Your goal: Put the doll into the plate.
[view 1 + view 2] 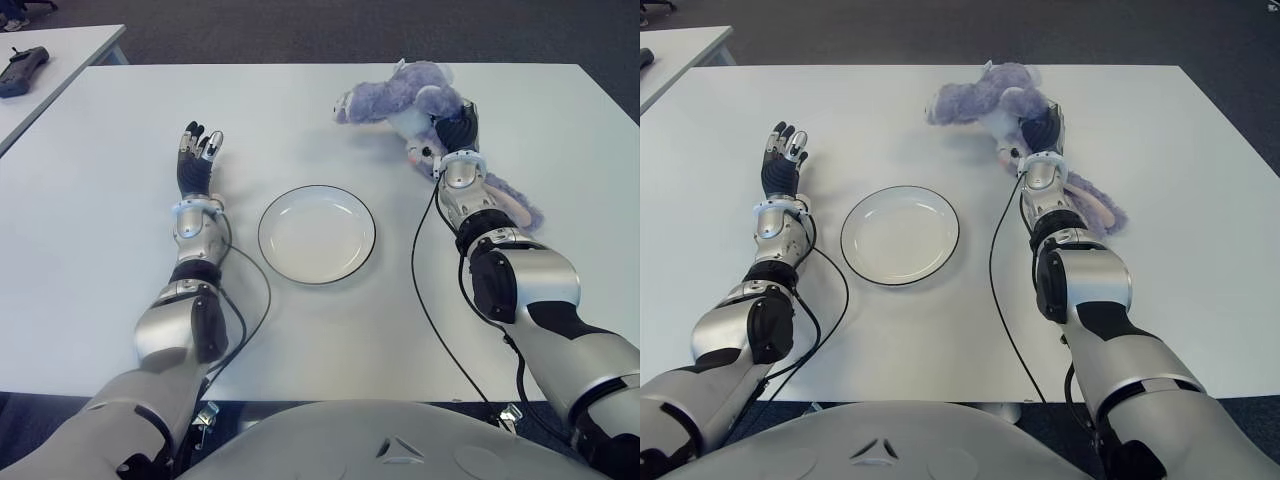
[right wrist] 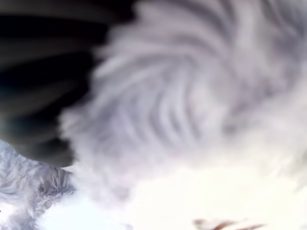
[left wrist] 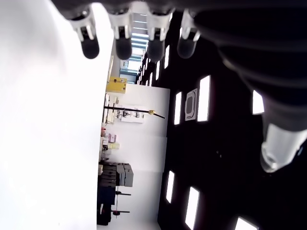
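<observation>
Table (image 1: 120, 300) bare around me. Doll (image 1: 400, 95) lies crosswise under my right robot hand (image 1: 455, 128), fur fills its wrist view; grip I cannot tell. Plate (image 1: 317, 234) sits inward of it, nearer me. Left robot hand (image 1: 195, 160) slack, beyond plate's other side.

lab: white tables (image 1: 120, 330), grey carpet (image 1: 300, 30)

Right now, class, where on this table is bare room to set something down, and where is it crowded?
Bare: the table between left robot hand and doll, and the near edge below the empty plate. Crowded: the far right, where the right robot hand and the doll are.
</observation>
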